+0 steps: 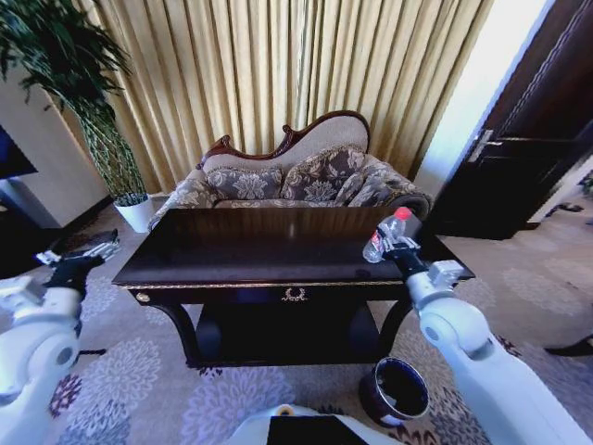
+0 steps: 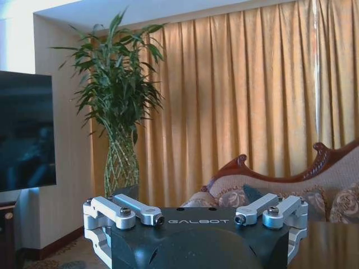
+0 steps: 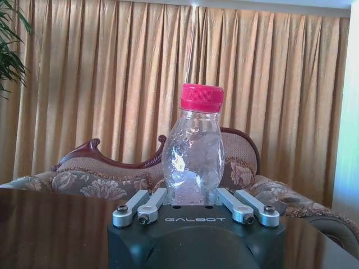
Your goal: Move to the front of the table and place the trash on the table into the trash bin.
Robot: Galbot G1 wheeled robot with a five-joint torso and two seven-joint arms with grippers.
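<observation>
The dark glossy table [image 1: 250,252] with gold trim stands straight ahead of me. My right gripper [image 1: 387,245] is over the table's right end, shut on the trash, a clear plastic bottle [image 1: 382,237] with a red cap. In the right wrist view the bottle [image 3: 193,157] stands upright between the jaws, its base hidden behind the gripper body. The trash bin [image 1: 397,389], a small dark round bucket, sits on the carpet below the table's right front corner, under my right arm. My left gripper [image 1: 79,256] hangs open and holds nothing, off the table's left end.
An ornate sofa [image 1: 296,181] stands right behind the table, with gold curtains behind it. A tall plant in a white pot [image 1: 137,213] is at the back left. A dark door [image 1: 528,139] is at the right. Patterned carpet lies in front of the table.
</observation>
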